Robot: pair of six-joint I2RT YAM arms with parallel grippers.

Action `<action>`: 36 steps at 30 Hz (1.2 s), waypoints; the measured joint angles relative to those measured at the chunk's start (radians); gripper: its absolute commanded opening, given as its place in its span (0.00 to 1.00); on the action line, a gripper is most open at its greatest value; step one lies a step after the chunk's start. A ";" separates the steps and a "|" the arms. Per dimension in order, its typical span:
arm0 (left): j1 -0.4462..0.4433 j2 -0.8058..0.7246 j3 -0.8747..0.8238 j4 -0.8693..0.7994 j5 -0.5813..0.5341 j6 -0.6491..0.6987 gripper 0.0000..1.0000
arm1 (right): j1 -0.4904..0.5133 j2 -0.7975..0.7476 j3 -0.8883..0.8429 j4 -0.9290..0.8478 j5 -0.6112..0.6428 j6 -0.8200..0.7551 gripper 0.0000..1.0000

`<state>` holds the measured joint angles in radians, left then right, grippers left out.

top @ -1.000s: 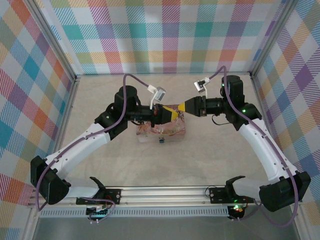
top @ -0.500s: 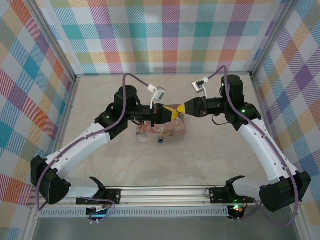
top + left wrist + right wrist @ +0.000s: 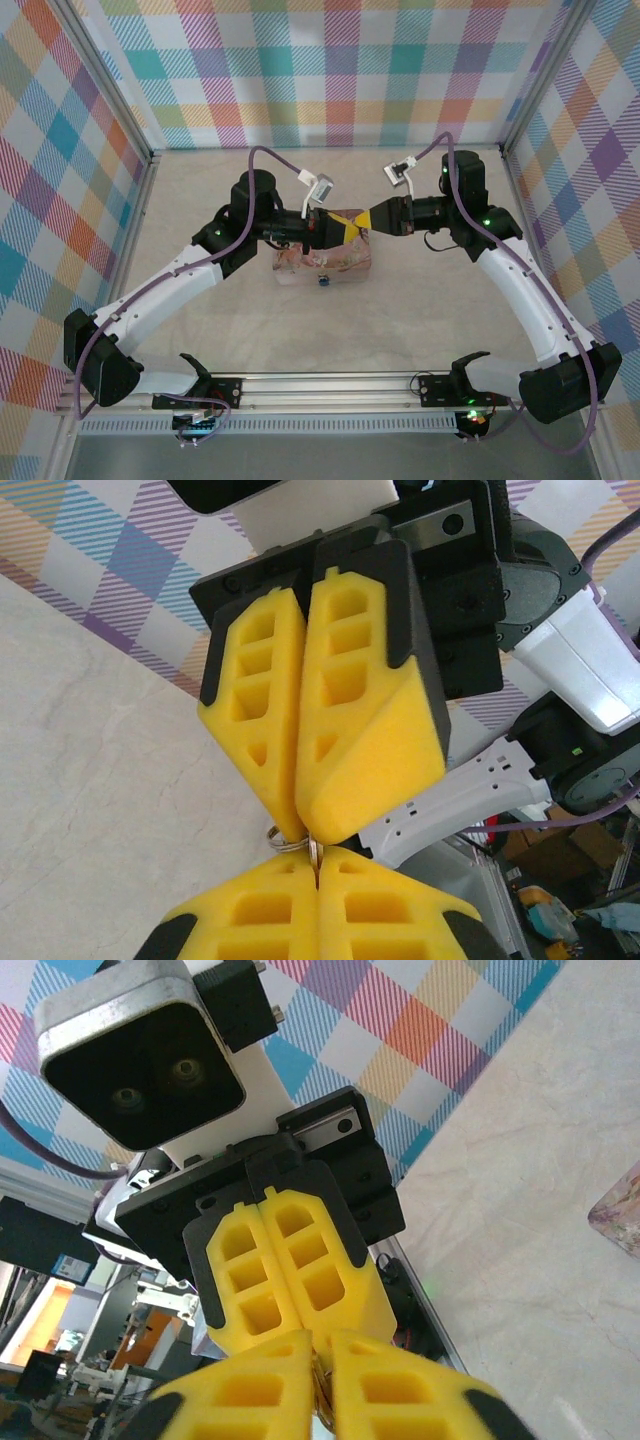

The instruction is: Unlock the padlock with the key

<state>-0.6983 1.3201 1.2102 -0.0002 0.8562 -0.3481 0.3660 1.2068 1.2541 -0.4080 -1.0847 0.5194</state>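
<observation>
The padlock [image 3: 322, 279] hangs at the near edge of the pink tin [image 3: 345, 262], on the table [image 3: 420, 300]. Above the tin, the left gripper [image 3: 318, 865] is closed on the key [image 3: 314, 852]. The right gripper [image 3: 300, 825] meets it tip to tip with jaws pressed together at the key ring [image 3: 283, 840]. Whether they pinch it, I cannot tell.

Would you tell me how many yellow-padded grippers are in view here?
2. The left gripper and the right gripper meet tip to tip mid-table, by the pink tin, both shut on the key.
</observation>
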 measured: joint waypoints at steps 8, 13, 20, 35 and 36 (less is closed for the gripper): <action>0.000 0.000 0.004 -0.005 0.003 0.002 0.31 | 0.000 -0.009 0.000 -0.005 0.006 -0.027 0.00; 0.000 -0.001 0.003 -0.007 -0.043 0.001 0.41 | 0.008 -0.034 -0.015 0.009 0.037 -0.010 0.00; 0.000 -0.024 -0.031 0.002 -0.080 -0.003 0.44 | 0.008 -0.051 -0.032 0.046 0.087 0.037 0.00; 0.000 -0.039 -0.043 0.042 -0.077 -0.031 0.04 | 0.008 -0.068 -0.051 0.109 0.128 0.099 0.00; 0.000 -0.039 -0.043 0.045 -0.072 -0.034 0.00 | 0.008 -0.068 -0.051 0.112 0.131 0.102 0.00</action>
<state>-0.6979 1.2816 1.1675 0.0452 0.7837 -0.3820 0.3744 1.1393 1.2026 -0.2962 -0.9535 0.6212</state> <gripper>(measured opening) 0.062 0.059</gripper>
